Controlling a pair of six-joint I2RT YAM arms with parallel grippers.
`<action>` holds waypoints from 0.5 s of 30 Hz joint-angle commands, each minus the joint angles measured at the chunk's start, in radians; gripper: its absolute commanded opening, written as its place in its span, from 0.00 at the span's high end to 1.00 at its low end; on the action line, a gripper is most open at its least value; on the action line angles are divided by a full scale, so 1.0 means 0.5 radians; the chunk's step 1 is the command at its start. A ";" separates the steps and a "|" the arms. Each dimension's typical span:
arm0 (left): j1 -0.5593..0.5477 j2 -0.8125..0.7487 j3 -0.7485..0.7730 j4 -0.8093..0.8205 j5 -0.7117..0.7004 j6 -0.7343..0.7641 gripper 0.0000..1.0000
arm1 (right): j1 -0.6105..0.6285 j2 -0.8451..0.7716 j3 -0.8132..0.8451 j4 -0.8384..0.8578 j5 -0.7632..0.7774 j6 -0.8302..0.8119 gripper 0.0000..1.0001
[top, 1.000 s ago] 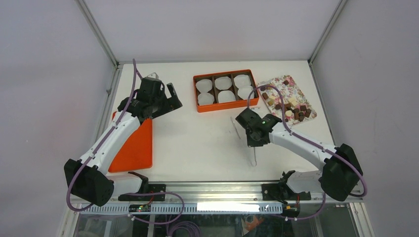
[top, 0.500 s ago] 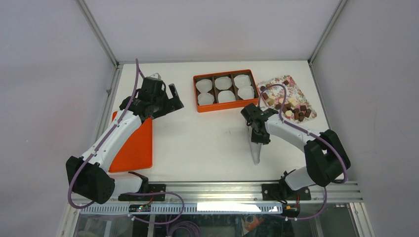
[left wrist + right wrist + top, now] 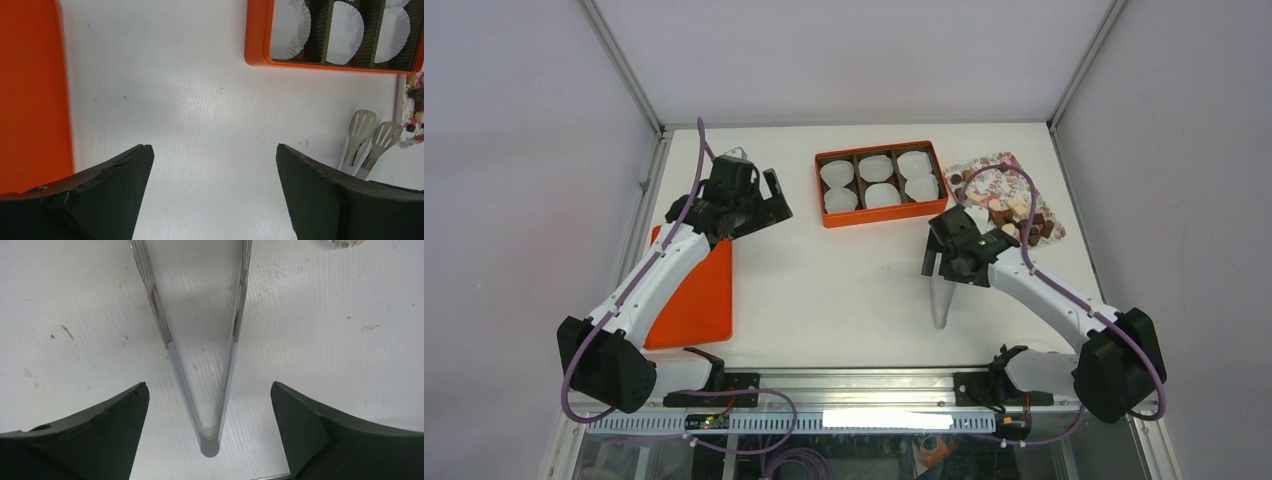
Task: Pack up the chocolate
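The right gripper [image 3: 207,389] hangs open just above the table [image 3: 824,290], its jaws spread wide on either side of the metal tongs [image 3: 172,360] and touching neither arm. The tongs lie flat with the hinge toward the bottom of the frame, probably lined up for a squeeze across both arms. The chocolate [image 3: 1016,218] sits loose on the flowered tray [image 3: 987,183] at upper right of the overhead view. Beside it, the orange box [image 3: 884,215] holds empty paper cups [image 3: 876,168]. The left gripper [image 3: 774,195] hovers open at left, clear of the work, near the orange lid [image 3: 694,300].
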 commanded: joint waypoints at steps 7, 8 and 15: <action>0.013 -0.057 0.048 0.056 -0.175 -0.021 0.01 | 0.111 0.057 -0.083 0.146 0.110 0.136 0.01; 0.013 -0.064 0.038 0.066 -0.192 -0.021 0.01 | 0.112 0.094 -0.092 0.169 0.067 0.129 0.01; 0.013 -0.085 0.016 0.085 -0.257 -0.011 0.01 | 0.112 0.099 -0.299 0.464 -0.041 0.117 0.02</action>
